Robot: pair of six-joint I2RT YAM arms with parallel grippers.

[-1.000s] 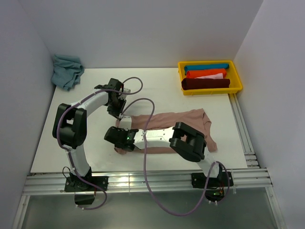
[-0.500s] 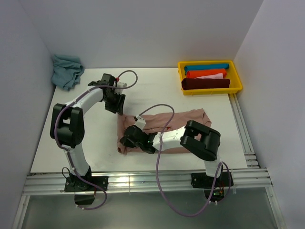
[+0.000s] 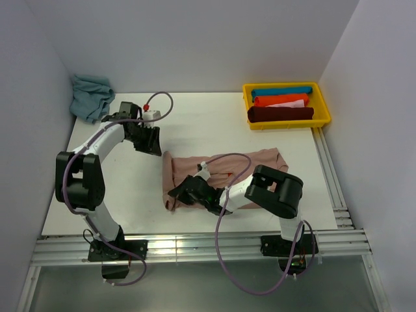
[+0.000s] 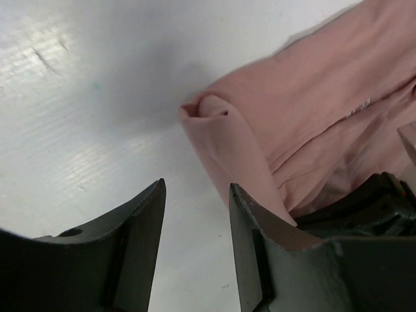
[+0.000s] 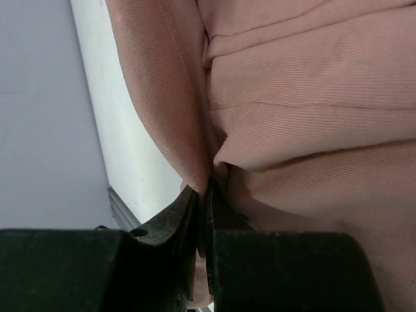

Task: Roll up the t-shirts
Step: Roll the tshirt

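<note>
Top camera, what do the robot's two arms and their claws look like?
Both the left arm and the right arm have white links with bulky black joints. A thin mauve cable loops loosely along each. The left claw and the right claw each have two flat, dark grey-black fingers that taper toward the tips.

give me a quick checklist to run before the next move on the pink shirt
1. right gripper has the pink t-shirt: ok, jaws shut on a fold at its left end.
2. left gripper free: ok, jaws open, only bare table between them.
3. left gripper lined up on cloth: not ok, it hangs beside the shirt's far left corner.
4. shirt flat for rolling: not ok, left end is bunched and folded over.
5. purple cable clear of the shirt: cannot tell, it loops across it.
6. room in the yellow bin: cannot tell, four rolls inside.
</note>
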